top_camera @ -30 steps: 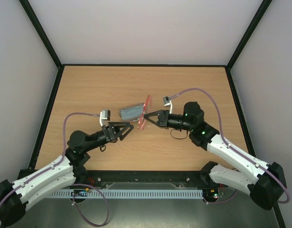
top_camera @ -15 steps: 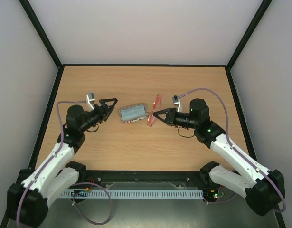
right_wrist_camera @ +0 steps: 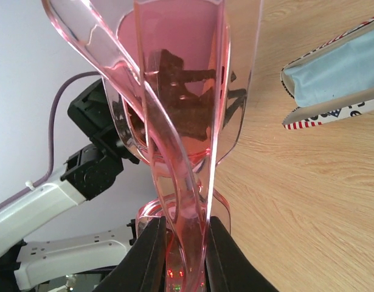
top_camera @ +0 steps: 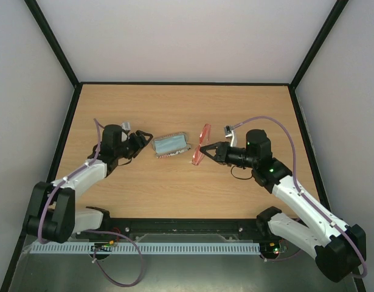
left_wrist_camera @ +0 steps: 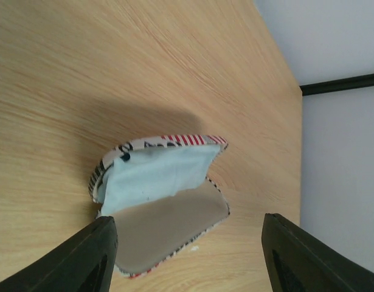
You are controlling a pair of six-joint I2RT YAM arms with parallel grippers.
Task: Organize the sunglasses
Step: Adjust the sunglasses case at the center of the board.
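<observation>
Two arms reach out from the near edge of the table [top_camera: 174, 194], and both end about midway across it. On the right, the right gripper [top_camera: 207, 151] is pressed together on the sunglasses [top_camera: 202, 140]. Its wrist view shows the two fingers [right_wrist_camera: 147, 255] squeezing the thin pink-red frame near its middle, with a lens to either side of them. From above, the sunglasses stand tilted on edge, just right of the case [top_camera: 171, 145] and apart from it. Whether they touch the wood I cannot tell.

On the left, the left gripper [top_camera: 141, 143] points at the case with its jaws spread and nothing between them, just short of the case's left end. The case lies open on the wood between the two grippers, with its striped lid lifted. A light blue cloth [left_wrist_camera: 153, 176] sits inside against the lid, leaving the grey lower half bare.

By my reckoning the job is about half done: the case is open and the sunglasses are in a firm pinch, but they are not yet inside. What remains is to lay them into the bare half, let go, and shut the lid. The left gripper looks well placed to steady the case or close it.
</observation>
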